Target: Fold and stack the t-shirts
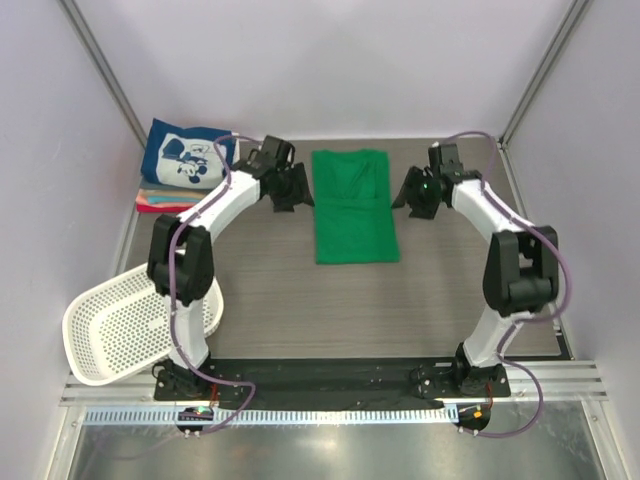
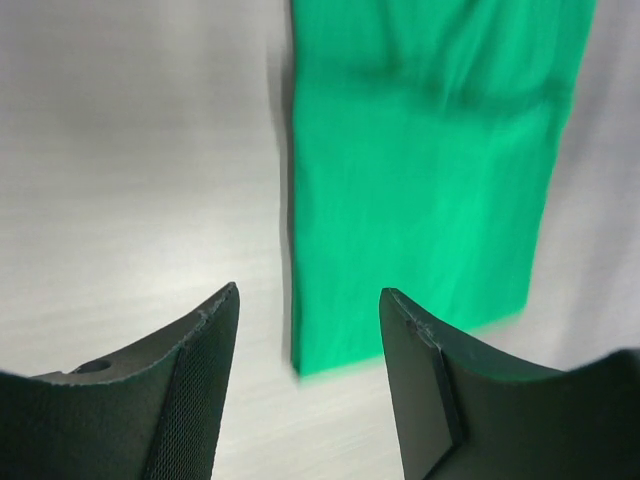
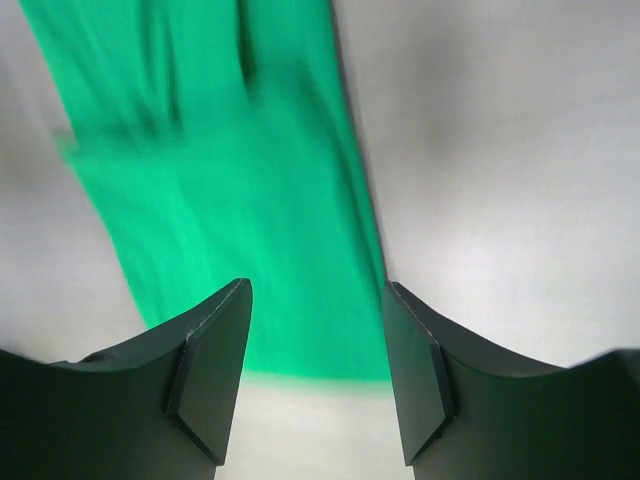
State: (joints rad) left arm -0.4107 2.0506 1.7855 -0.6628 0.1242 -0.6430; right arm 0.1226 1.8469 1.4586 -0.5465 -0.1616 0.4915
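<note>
A bright green t-shirt [image 1: 354,205] lies flat on the table, folded into a long strip with sleeves tucked in. It also shows in the left wrist view [image 2: 425,170] and the right wrist view [image 3: 230,200]. My left gripper [image 1: 291,187] is open and empty, hovering just left of the shirt's middle. My right gripper [image 1: 415,192] is open and empty, hovering just right of the shirt's middle. A folded navy t-shirt with white cartoon print [image 1: 187,156] tops a stack of folded tees [image 1: 160,201] at the back left.
A white perforated plastic basket [image 1: 125,325] sits tilted at the table's near left edge, beside the left arm's base. Grey walls and metal frame posts bound the back and sides of the table [image 1: 300,300].
</note>
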